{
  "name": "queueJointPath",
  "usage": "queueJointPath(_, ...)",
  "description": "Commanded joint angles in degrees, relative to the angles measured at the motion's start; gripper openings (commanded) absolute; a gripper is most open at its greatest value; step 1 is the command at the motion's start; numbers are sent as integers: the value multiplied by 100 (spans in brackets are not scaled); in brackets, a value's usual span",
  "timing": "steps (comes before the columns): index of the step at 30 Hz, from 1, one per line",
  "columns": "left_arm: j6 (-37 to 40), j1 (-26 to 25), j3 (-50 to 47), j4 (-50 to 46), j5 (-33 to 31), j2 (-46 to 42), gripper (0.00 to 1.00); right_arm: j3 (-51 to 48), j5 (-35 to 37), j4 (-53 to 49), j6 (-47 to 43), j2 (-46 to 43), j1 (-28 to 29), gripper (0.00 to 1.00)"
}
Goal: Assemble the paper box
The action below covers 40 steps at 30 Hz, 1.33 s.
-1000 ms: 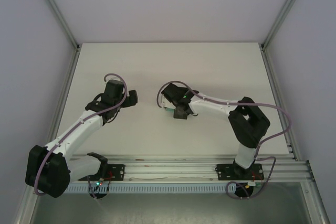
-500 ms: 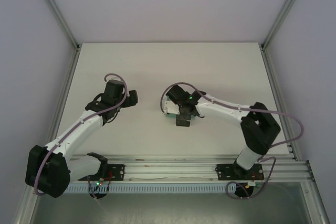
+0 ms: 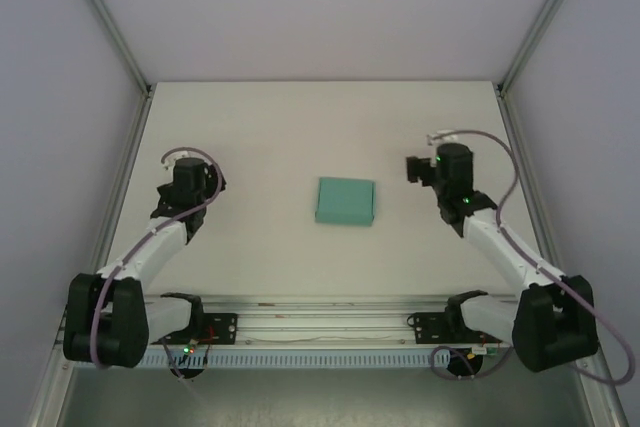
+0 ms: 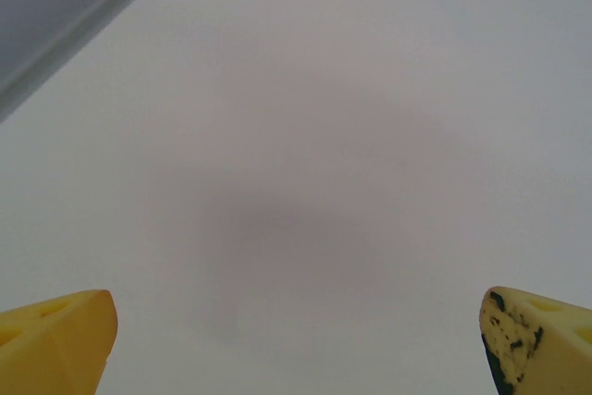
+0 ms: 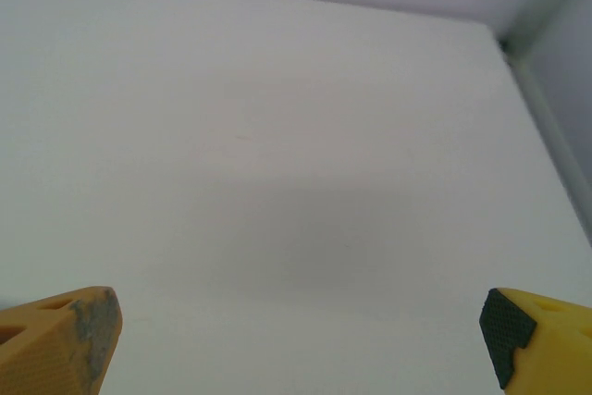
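Withdrawn, left gripper (image 4: 296, 344) and right gripper (image 5: 298, 339) flank the paper box (image 3: 345, 202).

The paper box (image 3: 345, 202) looks like thin matt card, smooth. The table (image 3: 300, 117) is matt white and smooth. The right gripper (image 5: 296, 349) has fingers (image 5: 546, 344) of yellow plastic (one pad dark and grainy, the other worn grey).

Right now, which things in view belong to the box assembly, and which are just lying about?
Job:
- paper box, squarish, lying between the arms
- left gripper, open, apart from it
- right gripper, open, apart from it

Not the job:
- table
- metal rail at the near edge
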Motion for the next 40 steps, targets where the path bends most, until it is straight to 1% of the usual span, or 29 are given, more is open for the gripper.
queueJointPath(1,224,367,-120,1116,-32,155,100,-1031,-165,1964,1197,-46,-568,100)
queueJointPath(2,386,392,-141,1245,32,181,100,-1197,-184,2192,1209,-20,-676,100)
queueJointPath(3,654,392,-254,1576,112,240,100,-1308,-133,2325,1153,21,-737,100)
queueJointPath(5,913,396,-583,2344,19,426,100,-1419,-72,2524,935,108,-757,100)
queueJointPath(7,1143,401,-975,3235,74,718,100,-1552,-8,3077,901,506,-773,100)
queueJointPath(8,1187,408,-1002,3424,101,798,100,-1605,71,3403,916,723,-785,100)
queueJointPath(9,1218,408,-856,3092,217,765,100,-1653,186,3857,970,1042,-791,100)
queueJointPath(10,1342,406,-928,3354,251,812,100,-1633,315,4079,1108,1179,-796,100)
queueJointPath(11,1359,405,-1044,3712,225,833,100,-1598,166,4161,1166,1317,-872,100)
queueJointPath(12,1364,416,-1126,3875,250,787,100,-1570,-67,4245,1158,1542,-935,100)
queueJointPath(13,1449,418,-1254,4195,350,788,100,-1621,-265,4567,1119,1838,-968,100)
queueJointPath(14,1488,427,-1347,4408,462,769,100,-1703,-382,5163,1064,2218,-980,100)
queueJointPath(15,1529,453,-1377,4480,633,766,100,-1727,-386,5433,1058,2309,-986,100)
queueJointPath(16,1579,453,-1372,4481,782,766,100,-1588,-383,4681,1067,2032,-985,100)
queueJointPath(17,1624,453,-1363,4481,882,792,100,-1458,-446,4325,1094,1987,-1007,100)
queueJointPath(18,1628,453,-1335,4447,905,802,100,-1475,-288,4699,1182,2196,-1018,100)
queueJointPath(19,1611,453,-1330,4441,885,802,100,-1453,-51,4767,1291,2240,-1038,100)
queueJointPath(20,1602,453,-1343,4458,850,795,100,-1351,34,4371,1332,2134,-1040,100)
queueJointPath(21,1588,453,-1367,4480,810,776,100,-1339,32,4262,1327,2095,-1040,100)
queueJointPath(23,1575,451,-1427,4539,775,742,100,-1440,61,4629,1307,2190,-1047,100)
queueJointPath(25,1577,453,-1444,4568,771,723,100,-1366,46,4323,1316,2096,-1046,100)
queueJointPath(27,1566,454,-1432,4550,743,740,100,-1401,49,4490,1316,2154,-1042,100)
queueJointPath(29,1581,453,-1400,4521,770,758,100,-1378,45,4367,1316,2112,-1043,100)
queueJointPath(40,1566,453,-1383,4498,758,771,100,-1384,48,4400,1313,2125,-1048,100)
